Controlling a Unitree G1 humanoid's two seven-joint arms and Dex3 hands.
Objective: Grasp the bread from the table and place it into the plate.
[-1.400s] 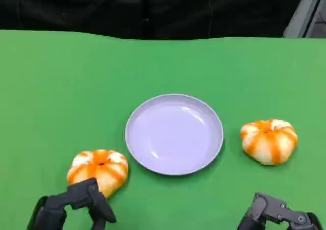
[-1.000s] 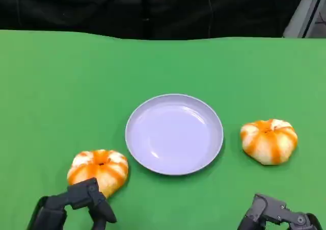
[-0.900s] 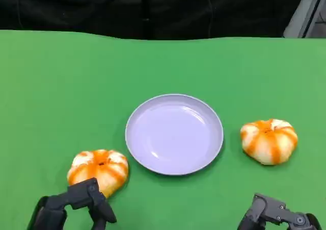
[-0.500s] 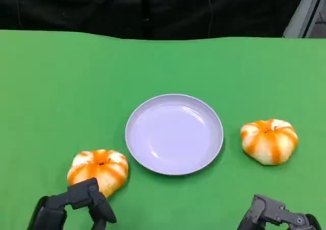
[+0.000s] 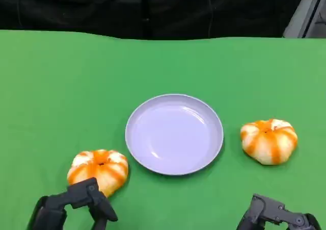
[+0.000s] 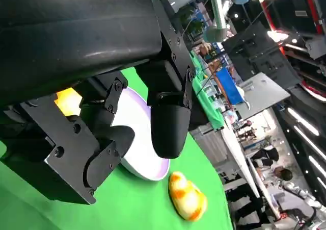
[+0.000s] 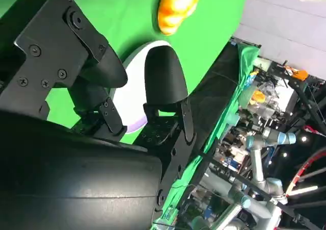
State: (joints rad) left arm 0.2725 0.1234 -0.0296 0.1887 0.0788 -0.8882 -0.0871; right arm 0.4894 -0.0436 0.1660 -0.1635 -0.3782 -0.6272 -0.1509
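Two round breads with orange stripes lie on the green table. The left bread sits just beyond my left hand, whose fingers are apart and hold nothing. The right bread lies further ahead of my right hand, which also holds nothing. An empty lavender plate rests between the two breads. In the left wrist view, my left hand points toward the plate, with the far bread beyond it. The right wrist view shows my right hand, the plate and a bread.
The green table stretches wide around the plate, and its far edge meets a black backdrop. Lab equipment and other robot arms stand far behind in the wrist views.
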